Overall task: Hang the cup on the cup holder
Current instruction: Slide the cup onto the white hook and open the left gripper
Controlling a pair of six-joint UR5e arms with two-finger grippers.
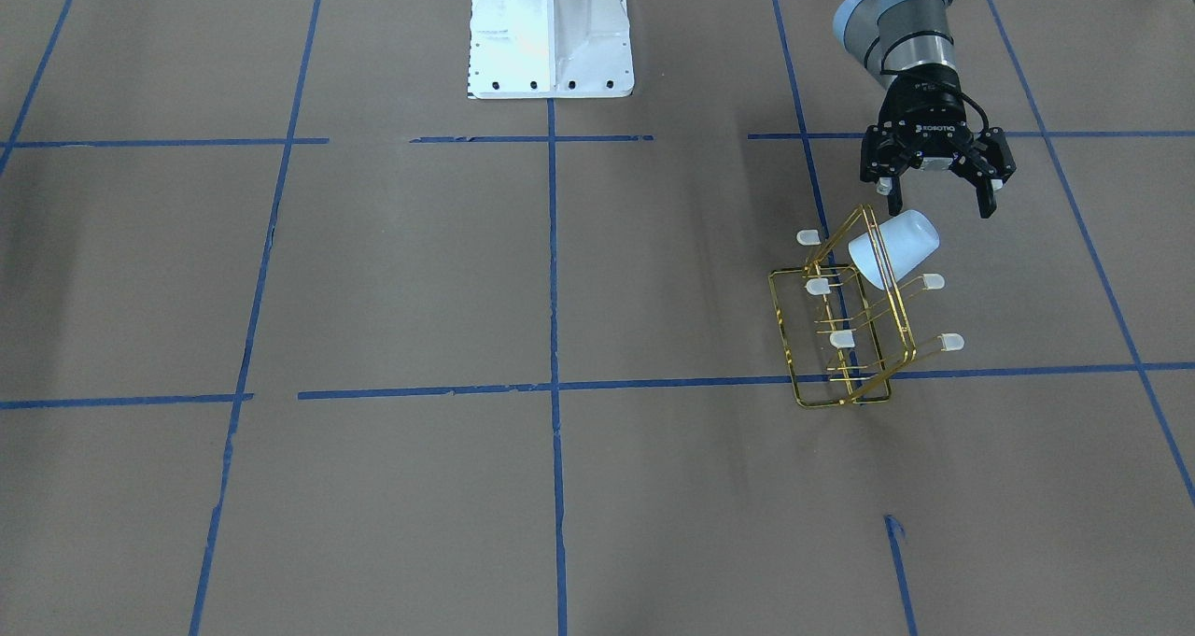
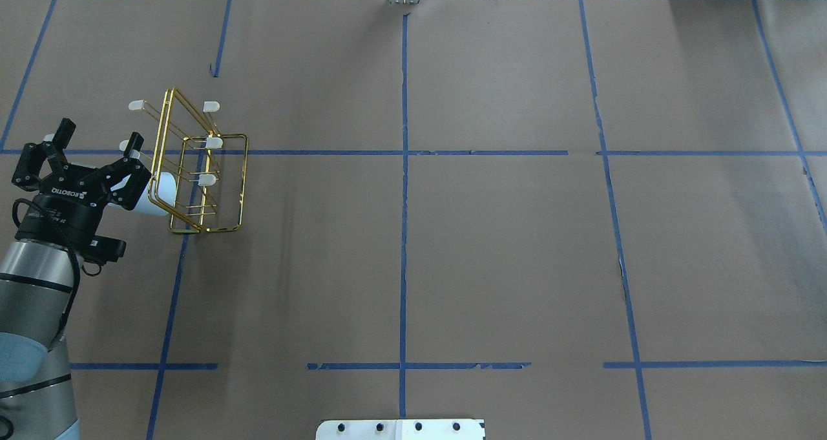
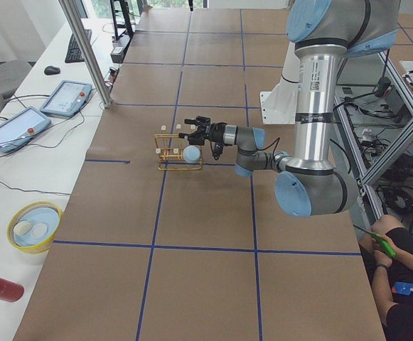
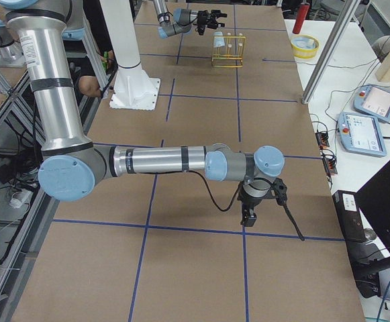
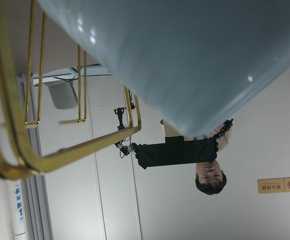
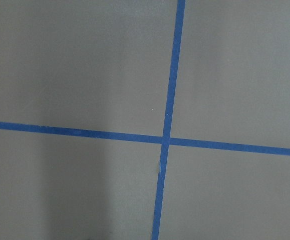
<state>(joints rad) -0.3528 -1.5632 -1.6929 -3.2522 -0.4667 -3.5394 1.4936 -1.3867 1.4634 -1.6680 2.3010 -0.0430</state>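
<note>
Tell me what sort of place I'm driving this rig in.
Most likely a robotics lab or data-collection cell: a paper-covered table gridded with blue tape, teach pendants on the side bench, and a white robot pedestal.

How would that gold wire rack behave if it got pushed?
The cup holder is thin open wire, so probably light and quick to slide. The cup hangs high on one side, so a push near the top might tip it.
</note>
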